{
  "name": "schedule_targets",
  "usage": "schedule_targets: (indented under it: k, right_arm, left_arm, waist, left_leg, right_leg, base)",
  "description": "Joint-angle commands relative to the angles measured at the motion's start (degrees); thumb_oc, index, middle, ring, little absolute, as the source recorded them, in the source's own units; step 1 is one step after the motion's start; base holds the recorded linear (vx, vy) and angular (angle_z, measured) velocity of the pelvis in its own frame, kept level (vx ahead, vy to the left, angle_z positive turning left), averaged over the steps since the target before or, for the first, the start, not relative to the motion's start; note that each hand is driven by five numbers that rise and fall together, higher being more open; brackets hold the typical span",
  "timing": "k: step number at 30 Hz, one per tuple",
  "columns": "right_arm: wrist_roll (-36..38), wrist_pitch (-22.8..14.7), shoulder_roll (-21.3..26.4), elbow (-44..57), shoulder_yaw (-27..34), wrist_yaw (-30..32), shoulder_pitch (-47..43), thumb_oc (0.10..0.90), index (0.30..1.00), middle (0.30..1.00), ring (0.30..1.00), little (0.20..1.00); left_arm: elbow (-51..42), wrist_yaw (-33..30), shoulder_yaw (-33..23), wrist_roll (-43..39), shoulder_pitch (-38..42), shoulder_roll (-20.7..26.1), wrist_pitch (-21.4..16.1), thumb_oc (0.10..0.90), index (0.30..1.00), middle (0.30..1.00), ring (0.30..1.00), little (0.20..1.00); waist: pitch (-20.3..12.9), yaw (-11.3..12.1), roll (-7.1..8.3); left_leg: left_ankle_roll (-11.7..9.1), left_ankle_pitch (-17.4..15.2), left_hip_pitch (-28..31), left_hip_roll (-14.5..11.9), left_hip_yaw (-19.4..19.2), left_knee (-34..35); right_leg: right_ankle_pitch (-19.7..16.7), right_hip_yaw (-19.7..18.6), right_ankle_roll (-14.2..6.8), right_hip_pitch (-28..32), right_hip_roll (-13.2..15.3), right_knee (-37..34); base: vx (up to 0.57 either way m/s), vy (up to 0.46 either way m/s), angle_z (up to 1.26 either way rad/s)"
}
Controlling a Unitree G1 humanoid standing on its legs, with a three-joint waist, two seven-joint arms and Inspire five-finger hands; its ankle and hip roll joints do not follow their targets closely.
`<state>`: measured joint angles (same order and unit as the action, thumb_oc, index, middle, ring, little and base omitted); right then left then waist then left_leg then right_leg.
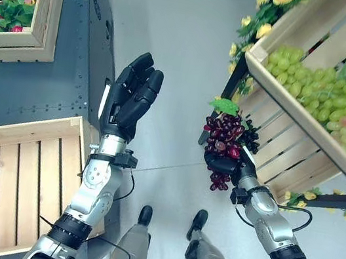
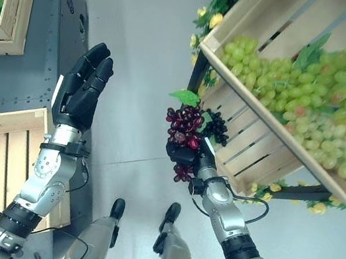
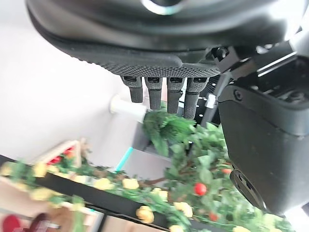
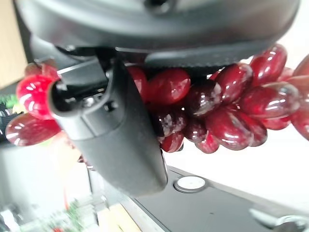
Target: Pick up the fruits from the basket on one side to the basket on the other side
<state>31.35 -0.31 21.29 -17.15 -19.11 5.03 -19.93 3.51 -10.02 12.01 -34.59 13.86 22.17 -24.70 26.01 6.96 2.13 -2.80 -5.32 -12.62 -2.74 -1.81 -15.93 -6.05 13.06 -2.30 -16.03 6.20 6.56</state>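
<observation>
My right hand point(image 1: 224, 163) is shut on a bunch of dark red grapes point(image 1: 223, 138) with a green leaf, held in the air just left of the tilted wooden crate point(image 1: 277, 143) on the right. In the right wrist view the glossy red grapes point(image 4: 212, 111) are pressed against the palm with the thumb point(image 4: 116, 140) curled over them. That crate holds a pile of green grapes point(image 1: 339, 91). My left hand point(image 1: 132, 96) is raised with straight fingers and holds nothing, above the corner of an empty wooden crate point(image 1: 12, 176) at the lower left.
A smaller wooden crate point(image 1: 41, 21) with red fruit and green leaves sits on a dark grey surface point(image 1: 40, 90) at the upper left. Yellow artificial flowers point(image 1: 261, 18) line the black stand under the right crate. Pale floor lies between the two sides.
</observation>
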Motion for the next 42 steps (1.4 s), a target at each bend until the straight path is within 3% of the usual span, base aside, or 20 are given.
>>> schedule_targets:
  k: [1, 5, 16, 24, 36, 37, 38, 42]
  right_arm:
    - [3.51, -9.29, -0.28, 5.26, 3.61, 2.57, -3.35, 0.400, 0.300, 0.300, 0.300, 0.300]
    - [6.45, -11.44, 0.04, 1.43, 5.22, 5.22, -8.06, 0.400, 0.300, 0.300, 0.300, 0.300]
    - [14.83, -17.28, 1.14, -4.04, 10.89, 8.68, -14.21, 0.400, 0.300, 0.300, 0.300, 0.300]
    - [24.79, -21.03, 2.44, -8.11, 15.56, 9.40, -17.14, 0.400, 0.300, 0.300, 0.300, 0.300]
    - [31.84, -20.78, 7.13, -16.57, 18.54, 10.63, -22.67, 0.400, 0.300, 0.300, 0.300, 0.300]
    - [31.87, -21.00, 7.41, -17.53, 18.43, 11.55, -23.17, 0.574, 0.561, 0.561, 0.561, 0.561]
    - [32.17, -20.71, 7.70, -18.09, 18.36, 12.52, -23.40, 0.800, 0.900, 0.900, 0.900, 0.900]
    - [32.60, -19.67, 7.76, -19.05, 17.91, 12.28, -23.52, 0.800, 0.900, 0.900, 0.900, 0.900]
  left_arm:
    - [-5.15, 1.04, 0.37, 0.97, 4.37, -2.23, -9.60, 0.800, 0.900, 0.900, 0.900, 0.900]
    - [-5.02, 1.12, 1.43, 0.71, 6.88, -2.84, -10.45, 0.800, 0.900, 0.900, 0.900, 0.900]
    - [-4.32, 2.45, 1.99, -0.26, 8.97, -3.01, -9.69, 0.800, 0.900, 0.900, 0.900, 0.900]
    - [-4.03, 4.19, 2.33, -2.39, 9.25, -1.65, -7.67, 0.800, 0.900, 0.900, 0.900, 0.900]
    - [-1.12, 6.88, 4.20, -5.11, 10.65, 0.64, -5.60, 0.800, 0.900, 0.900, 0.900, 0.900]
    - [-0.60, 7.06, 4.61, -5.36, 10.88, 0.73, -5.67, 0.800, 0.900, 0.900, 0.900, 0.900]
    - [-0.43, 7.35, 4.79, -5.57, 10.82, 0.58, -5.69, 0.800, 0.900, 0.900, 0.900, 0.900]
    - [-0.59, 7.85, 5.36, -6.65, 10.81, 0.57, -4.91, 0.800, 0.900, 0.900, 0.900, 0.900]
  waist:
    - [-3.12, -1.33, -1.75]
    - [-0.41, -1.31, -2.79]
    - [3.75, -0.82, -3.40]
    - [3.79, -0.11, -3.03]
    - [3.79, 0.50, -2.10]
    - [3.79, 0.49, -2.08]
    - [3.79, 0.50, -2.12]
    - [3.79, 0.59, -2.07]
  left_leg:
    - [-0.52, 5.11, -5.36, 3.40, 1.68, 1.00]
    - [-0.62, 5.10, -8.37, 4.01, 1.39, -0.14]
    - [-0.66, 4.86, -10.54, 3.49, -0.11, -1.70]
    - [-0.64, 4.96, -10.96, 3.12, -0.50, -0.68]
    - [-0.06, 4.98, -10.43, 2.93, -1.33, 1.16]
    - [0.00, 5.01, -10.48, 2.93, -1.37, 1.32]
    - [0.05, 5.02, -10.41, 2.98, -1.41, 1.45]
    - [0.38, 4.80, -10.36, 3.04, -1.55, 1.46]
  right_leg:
    - [10.71, 1.55, -0.61, -0.85, 0.03, 13.95]
    - [11.01, 1.35, -0.24, -3.43, -0.30, 14.91]
    - [10.29, 1.38, -0.81, -4.04, -0.16, 14.07]
    - [9.74, 1.99, -1.33, -3.67, -0.29, 12.01]
    - [8.37, 2.94, -2.00, -2.95, -0.21, 9.27]
    - [8.23, 2.95, -2.06, -3.16, -0.20, 9.25]
    - [8.16, 2.98, -2.09, -3.15, -0.13, 9.14]
    - [8.10, 3.19, -2.07, -3.32, 0.02, 9.23]
  base:
    - [-0.07, 0.008, -0.01]
    - [-0.10, -0.011, 0.02]
    - [-0.02, -0.017, -0.01]
    - [0.02, -0.035, -0.01]
    - [0.02, -0.017, 0.00]
    - [0.01, 0.010, 0.03]
    - [0.02, 0.013, 0.03]
    - [0.00, 0.000, 0.00]
